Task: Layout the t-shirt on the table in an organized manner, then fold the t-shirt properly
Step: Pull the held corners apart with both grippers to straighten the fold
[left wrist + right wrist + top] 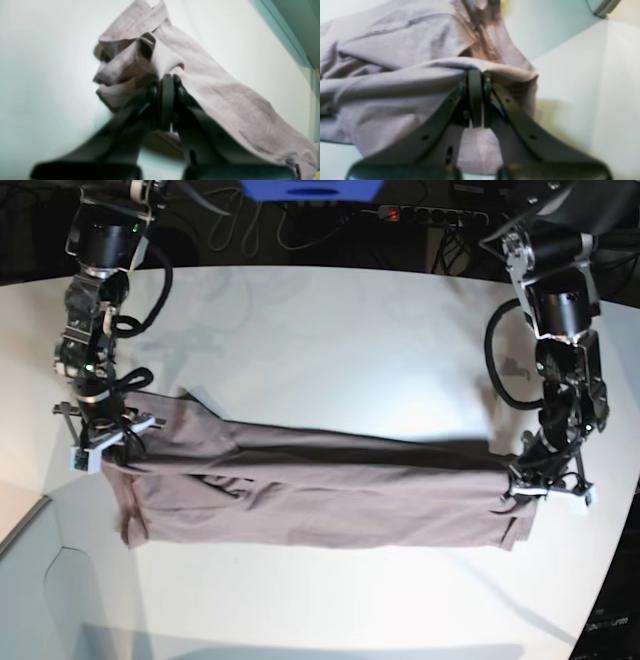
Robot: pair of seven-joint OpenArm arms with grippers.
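The mauve t-shirt (320,485) is stretched in a long band across the white table (330,350), held up at both ends. My right gripper (112,442) is on the left of the base view, shut on one end of the t-shirt (395,82); its black fingers (475,97) pinch a fold of cloth. My left gripper (528,480) is on the right of the base view, shut on the other end of the t-shirt (225,100), with bunched folds piled just beyond its fingers (166,100). The cloth sags below each grip.
Cables and a power strip (430,215) lie past the table's far edge. The table's curved edge (600,580) runs close to the left gripper. A grey panel (40,580) sits at the front left corner.
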